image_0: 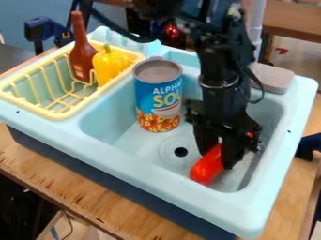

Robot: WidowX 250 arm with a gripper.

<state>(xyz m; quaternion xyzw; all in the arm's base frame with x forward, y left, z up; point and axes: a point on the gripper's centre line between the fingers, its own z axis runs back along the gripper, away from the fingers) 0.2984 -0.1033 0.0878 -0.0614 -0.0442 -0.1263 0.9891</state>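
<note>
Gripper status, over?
Gripper closed on red toy, low in sink. Soup can upright close by, possible obstacle.

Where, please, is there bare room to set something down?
Free: the floor of the pale blue plastic sink between blue-labelled can, round drain and near wall; the left part of the yellow wire rack; the near strip of wooden counter. Crowded: the rack's right end, with brown bottle and yellow pepper; around the black tool gripping a red object.

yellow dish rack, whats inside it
The yellow dish rack holds a brown bottle and a yellow pepper; they cover the part of its bottom behind them.
</note>
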